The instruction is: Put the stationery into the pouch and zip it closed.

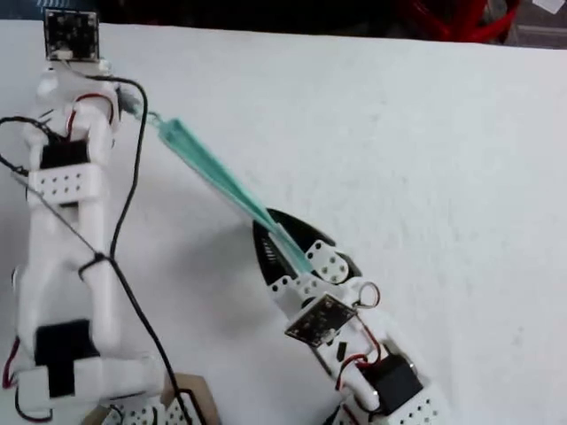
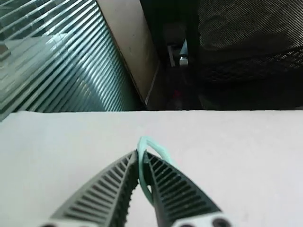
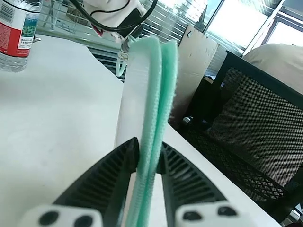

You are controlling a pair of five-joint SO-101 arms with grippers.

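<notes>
Stretching between the arms in the high view, the pouch [image 1: 213, 173] has the left gripper [image 1: 140, 108] at its loop end and the right gripper [image 1: 285, 246] at its other end, both arms low; left wrist view: jaws pinched on its loop [image 2: 158, 149]; right wrist view: jaws clamped on its fabric edge; it looks light and floppy, best held by both ends.

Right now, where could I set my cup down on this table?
Widest: bare table beyond the teal pouch, to the far and right edges. A smaller patch lies between the two arms, nearer their bases. Crowded: along the pouch, held by the left arm's fingers and right arm's fingers.
</notes>
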